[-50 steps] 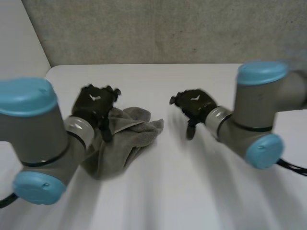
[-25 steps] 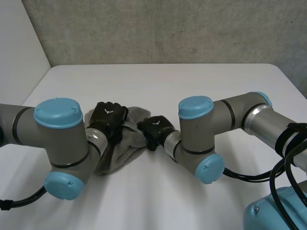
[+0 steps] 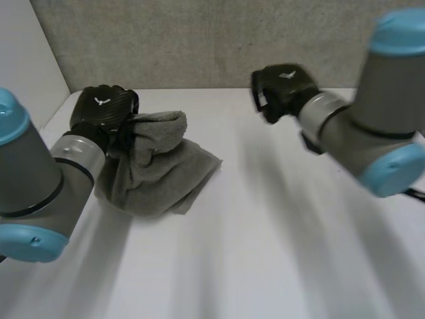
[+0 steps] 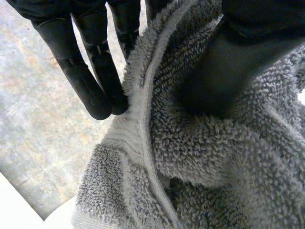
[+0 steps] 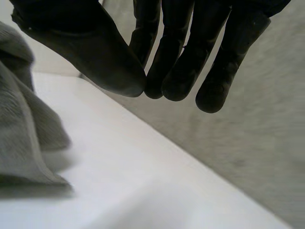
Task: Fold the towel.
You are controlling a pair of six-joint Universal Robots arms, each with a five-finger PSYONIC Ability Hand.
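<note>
My left robot hand (image 3: 101, 109) pinches the grey terry-cloth towel (image 3: 156, 169) at its raised edge, with the thumb sunk into the pile on one side and the fingers (image 4: 95, 81) on the other. My right robot hand (image 3: 282, 85) hangs well apart from the towel, fingertips drawn against the thumb, grasping nothing. The towel hangs from my left hand in loose folds over the white table (image 3: 265, 232). I judge the fold barely begun, with flattening and squaring left.
</note>
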